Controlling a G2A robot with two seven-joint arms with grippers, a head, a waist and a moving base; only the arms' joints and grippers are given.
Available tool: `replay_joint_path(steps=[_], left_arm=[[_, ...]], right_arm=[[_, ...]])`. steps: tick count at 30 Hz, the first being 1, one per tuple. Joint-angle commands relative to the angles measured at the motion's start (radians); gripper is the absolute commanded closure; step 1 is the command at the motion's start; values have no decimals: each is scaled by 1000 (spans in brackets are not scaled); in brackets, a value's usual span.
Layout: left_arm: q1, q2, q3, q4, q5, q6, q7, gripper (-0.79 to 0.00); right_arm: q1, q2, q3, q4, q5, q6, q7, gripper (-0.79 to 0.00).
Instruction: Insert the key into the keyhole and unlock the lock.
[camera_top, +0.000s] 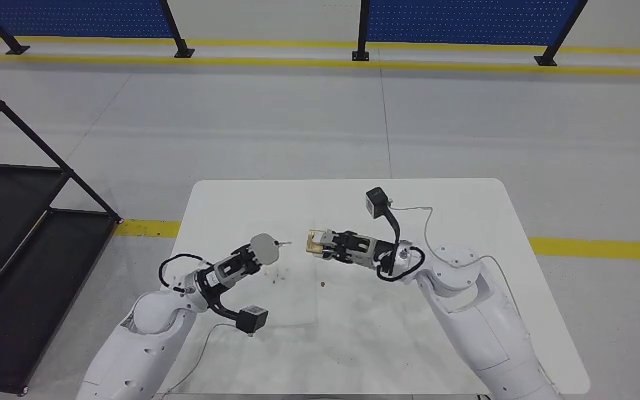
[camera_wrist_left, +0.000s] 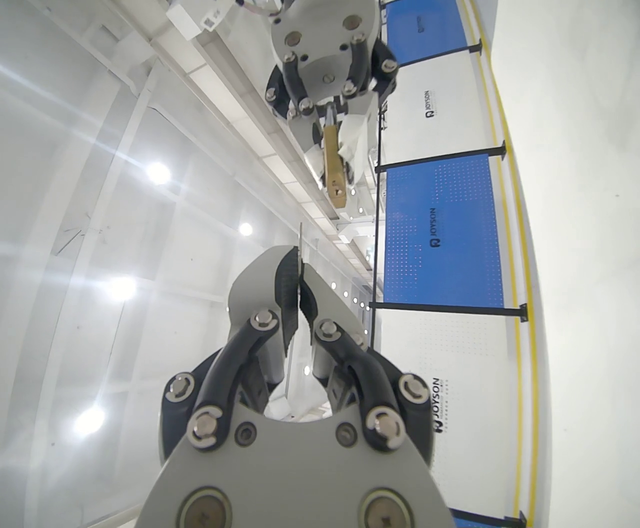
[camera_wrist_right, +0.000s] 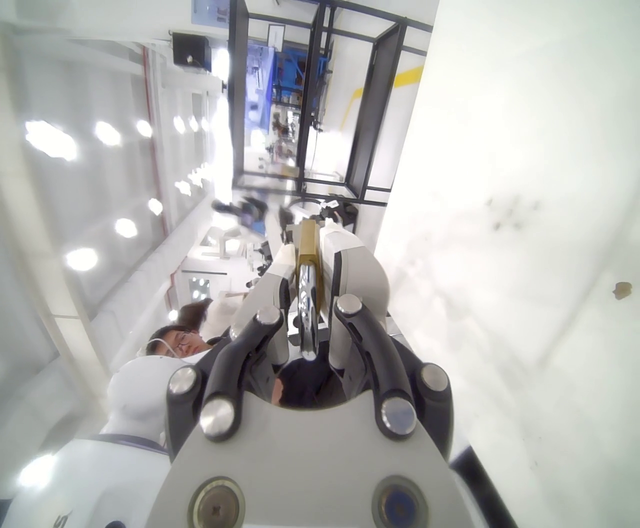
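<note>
The key (camera_wrist_left: 300, 245) is a thin metal blade, seen edge-on, clamped between the black ribbed pads (camera_wrist_left: 287, 285) of the left pincer (camera_wrist_left: 300, 280). Its free end sticks out beyond the fingertips & points toward the lock (camera_wrist_left: 334, 170). In the top view the key (camera_top: 284, 243) is over the middle part of the bench (camera_top: 450, 200), a bit to the robot's left of centre, w/ its tip near the lock (camera_top: 320, 241) but apart from it; a small gap is between them.

The lock is a brass padlock. The right pincer (camera_top: 337, 243) is closed on its body from both sides, so the brass body (camera_wrist_right: 306, 250) projects past the fingertips and the shiny shackle (camera_wrist_right: 306, 320) lies back toward the palm. The lock's end face looks toward the left pincer (camera_top: 268, 248); I cannot tell the keyhole clearly. The two pincers face each other, approx. on one line, left arm coming from the robot's left & right arm from its right.

On the white bench, just nearer to the robot than the lock, is a small dark speck (camera_top: 323, 284). Beyond the bench is grey floor w/ a yellow line (camera_top: 580, 246), blue barrier panels (camera_top: 460, 20) at the far side, and a black rack (camera_top: 40, 230) at the robot's left.
</note>
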Motion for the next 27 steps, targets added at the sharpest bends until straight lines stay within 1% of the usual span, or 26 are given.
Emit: replay_joint_path(steps=[1,8,19,27], left_arm=[[3,-1,2,-2,14,0,-18,0],[1,-5,20,-1,67,2,-51,0],[-3,-5,30,5,73,5,-39,0],[-4,-6,39,5,74,8,-36,0]], right_arm=[[-5,2,-1,-7,-13,2,-8,0],[-19,6,-6,-30,-28,14,-26,0],[-5,10,-15,-32,2,26,16,0],[7,13,-22,-30,5,37,13,0]])
